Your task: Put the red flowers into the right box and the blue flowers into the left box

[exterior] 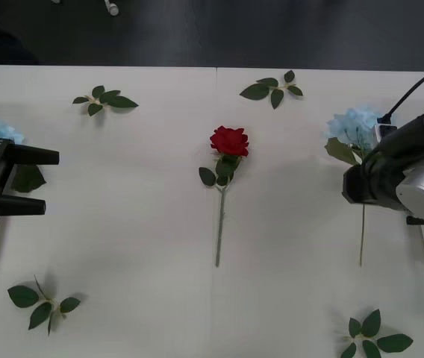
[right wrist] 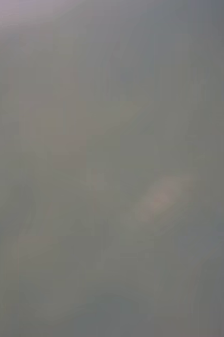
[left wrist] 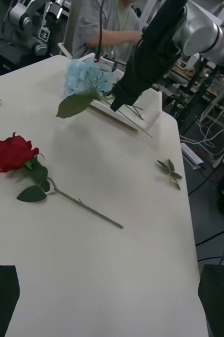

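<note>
Front view: red rose (exterior: 229, 140) mid-table (exterior: 160, 224)

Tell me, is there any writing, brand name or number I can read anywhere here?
None can be read.
Left tool: small pale marks on its black body, too blurred to read.
Machine in the room behind the table: a small black-and-white square tag, a pattern rather than words.
Red flower, blue flower and table: no writing.
</note>
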